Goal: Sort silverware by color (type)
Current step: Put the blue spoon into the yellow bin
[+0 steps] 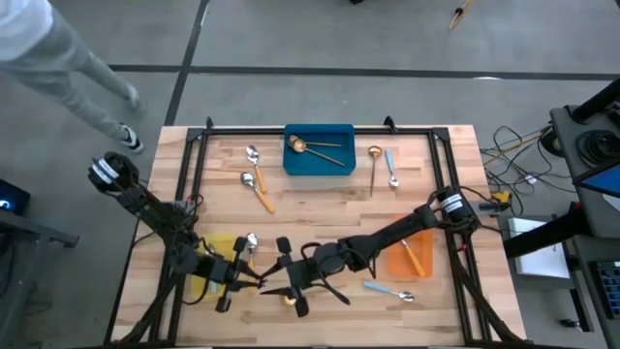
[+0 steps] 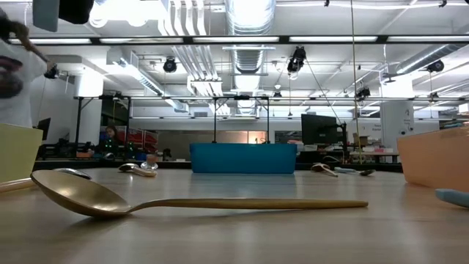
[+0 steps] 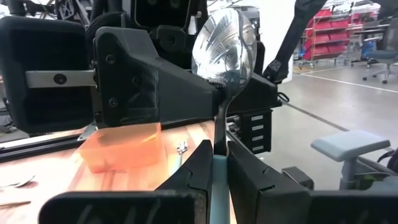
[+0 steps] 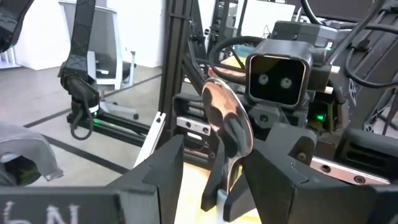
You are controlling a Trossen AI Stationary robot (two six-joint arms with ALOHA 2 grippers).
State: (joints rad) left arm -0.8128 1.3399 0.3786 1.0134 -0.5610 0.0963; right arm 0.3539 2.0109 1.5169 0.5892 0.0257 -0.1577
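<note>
My left gripper (image 1: 247, 274) (image 3: 219, 168) is near the table's front, shut on a spoon with a silver bowl (image 3: 224, 43) and a light-blue handle. My right gripper (image 1: 281, 274) (image 4: 217, 180) faces it, open. Its fingers stand on either side of that spoon's bowl (image 4: 227, 124) with gaps showing. A gold spoon (image 2: 198, 204) lies flat on the table below the grippers. Other spoons lie farther back: two orange-handled (image 1: 258, 182), one gold (image 1: 374, 167), one blue-handled (image 1: 391, 168). Another blue-handled spoon (image 1: 389, 291) lies front right. Gold spoons (image 1: 320, 147) lie in the blue bin (image 1: 339, 165). My left gripper pinches the spoon's light-blue handle (image 3: 218, 186) between its two fingers, which come in level from the table's left side. The spoon stands up above the fingers with its bowl on top, clear of the table.
A yellow bin (image 1: 215, 250) sits under my left arm and an orange bin (image 1: 412, 260) under my right arm. A black frame (image 1: 320, 129) runs round the table. A person's leg and shoe (image 1: 116, 121) show beyond the far left corner.
</note>
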